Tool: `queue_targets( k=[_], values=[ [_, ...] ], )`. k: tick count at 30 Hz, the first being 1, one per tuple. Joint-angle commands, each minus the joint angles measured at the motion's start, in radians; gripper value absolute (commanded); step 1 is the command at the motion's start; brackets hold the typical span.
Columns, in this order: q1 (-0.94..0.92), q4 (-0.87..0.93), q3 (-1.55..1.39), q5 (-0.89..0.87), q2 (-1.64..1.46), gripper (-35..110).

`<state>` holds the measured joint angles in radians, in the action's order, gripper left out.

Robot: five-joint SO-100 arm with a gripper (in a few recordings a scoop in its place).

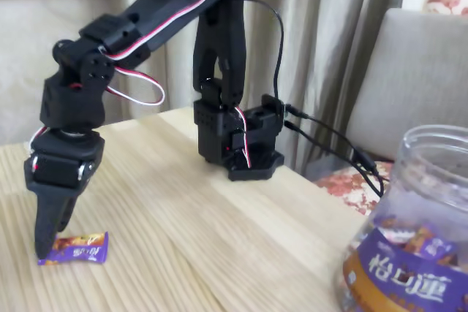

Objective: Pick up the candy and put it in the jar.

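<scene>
The candy (79, 247) lies flat on the wooden table (219, 239) at the lower left, its purple wrapper showing orange-brown print. My black gripper (48, 245) points straight down, and its fingers come together at the candy's left twisted end, touching it. The candy still rests on the table. The jar (413, 239) stands at the lower right, far from the gripper. It is clear plastic with a purple and gold-brown label, its wide mouth is open, and there are wrapped sweets inside.
The arm's black base (238, 147) stands at the table's far edge, with cables (329, 140) trailing to the right. A grey cushioned chair (409, 71) and curtains are behind. Bare tabletop lies between the candy and the jar.
</scene>
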<state>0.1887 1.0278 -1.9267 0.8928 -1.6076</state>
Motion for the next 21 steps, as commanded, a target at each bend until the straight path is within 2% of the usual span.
queue_targets(
  k=[1,21],
  values=[
    [0.023,0.028,0.012,-0.017,-0.048,42],
    [0.054,-0.028,-0.026,-0.101,-0.031,39]
  ],
)
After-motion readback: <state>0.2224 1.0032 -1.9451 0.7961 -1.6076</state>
